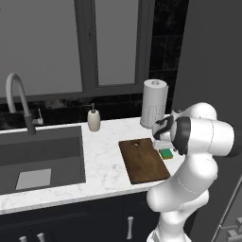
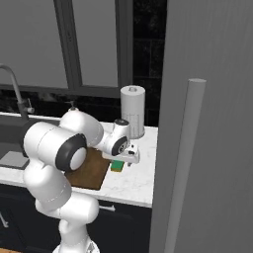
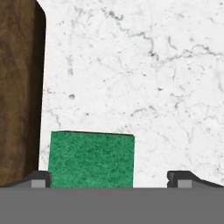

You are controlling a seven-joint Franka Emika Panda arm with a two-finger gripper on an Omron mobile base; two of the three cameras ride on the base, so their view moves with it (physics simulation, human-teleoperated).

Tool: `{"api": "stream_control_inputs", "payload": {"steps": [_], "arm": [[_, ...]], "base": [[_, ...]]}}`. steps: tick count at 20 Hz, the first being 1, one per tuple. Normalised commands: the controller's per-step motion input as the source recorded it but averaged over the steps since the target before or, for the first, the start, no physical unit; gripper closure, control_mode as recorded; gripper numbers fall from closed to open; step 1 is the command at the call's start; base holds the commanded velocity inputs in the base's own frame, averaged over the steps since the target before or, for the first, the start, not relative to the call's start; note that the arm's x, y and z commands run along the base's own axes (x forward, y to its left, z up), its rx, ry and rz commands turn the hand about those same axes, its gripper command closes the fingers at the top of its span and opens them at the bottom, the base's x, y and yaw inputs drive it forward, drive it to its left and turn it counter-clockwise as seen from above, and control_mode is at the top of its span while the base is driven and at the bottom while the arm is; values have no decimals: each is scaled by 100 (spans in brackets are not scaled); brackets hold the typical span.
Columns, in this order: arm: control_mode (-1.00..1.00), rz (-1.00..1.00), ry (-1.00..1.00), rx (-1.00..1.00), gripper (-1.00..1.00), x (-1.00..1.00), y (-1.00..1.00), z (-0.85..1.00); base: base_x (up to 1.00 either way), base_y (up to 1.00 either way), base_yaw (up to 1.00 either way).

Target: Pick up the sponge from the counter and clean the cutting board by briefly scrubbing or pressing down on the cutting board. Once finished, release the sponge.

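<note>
— What do you get from the left base view?
— Your sponge (image 1: 166, 153) lies on the counter (image 1: 106, 165), just right of the cutting board (image 1: 143, 160).
— And the hand view?
— Your gripper (image 3: 107, 178) hangs spread wide over the sponge (image 3: 92, 159), gripping nothing.

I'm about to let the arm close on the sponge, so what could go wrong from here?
1. In the hand view the small green rectangular sponge sits off-centre between the open gripper fingertips, near the left one; closing might push it rather than grip it.
2. The dark brown wooden cutting board lies close beside the sponge on the white marbled counter, so that finger could catch its edge.
</note>
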Motion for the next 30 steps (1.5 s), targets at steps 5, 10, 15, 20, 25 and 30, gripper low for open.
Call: {"api": "stream_control_inputs", "payload": {"steps": [5,10,15,20,25,30], "arm": [[-100,0,0,0,-100,0,6,-10],[-100,0,0,0,-100,0,15,-5],[-100,0,0,0,-100,0,7,-12],[-100,0,0,0,-100,0,2,-15],[-100,0,0,0,-100,0,0,-44],[-100,0,0,0,-100,0,3,-57]], "base": [[0,0,0],[0,0,0],[0,0,0],[0,0,0],[0,0,0],[0,0,0]]}}
